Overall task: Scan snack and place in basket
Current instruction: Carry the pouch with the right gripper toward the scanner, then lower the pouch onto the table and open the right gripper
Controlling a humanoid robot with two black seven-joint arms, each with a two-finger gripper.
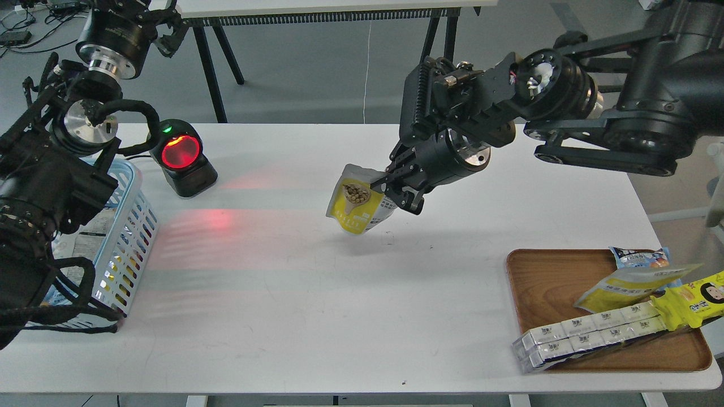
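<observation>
The snack (pixel 357 204), a small pouch, yellow below and silvery-white above with a round picture of beige nuggets, hangs above the middle of the white table. My right gripper (pixel 393 192) is shut on its right side and holds it clear of the tabletop. The light blue slotted basket (pixel 131 226) stands at the table's left edge, partly hidden by my left arm. My left gripper (pixel 169 31) is at the top left, above and behind the basket; its fingers cannot be told apart.
A black barcode scanner (pixel 182 158) with a glowing red window stands at the back left, casting red light on the table. A brown wooden tray (pixel 543 288) at the front right holds several other snack packets and a long white box.
</observation>
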